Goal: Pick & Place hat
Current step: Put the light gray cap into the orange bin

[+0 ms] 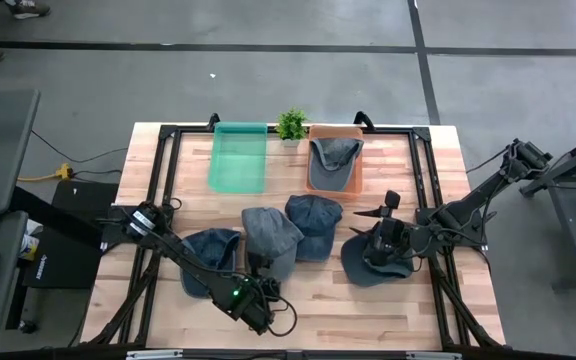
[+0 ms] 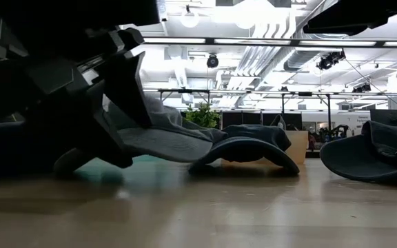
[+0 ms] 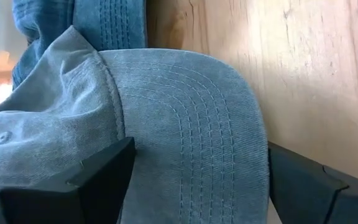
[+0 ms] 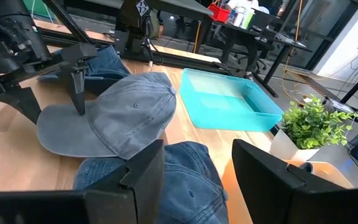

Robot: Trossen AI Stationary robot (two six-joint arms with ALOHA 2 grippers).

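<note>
Wooden table (image 1: 438, 310) carries both dark arms stretched low over it. Five denim caps show: four on the boards, one in the orange bin (image 1: 352, 180); the teal bin (image 1: 238, 160) sits beside it. Left gripper (image 1: 256, 268), jaws wide, straddles the grey cap's (image 1: 271, 238) brim. Right gripper (image 1: 380, 215), jaws parted, holds nothing.

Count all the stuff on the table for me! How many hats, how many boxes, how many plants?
Hats: 5 (one inside the orange bin, four loose, including the grey one and the one at the right arm)
Bins: 2 (orange, and green)
Plants: 1
Total: 8
</note>
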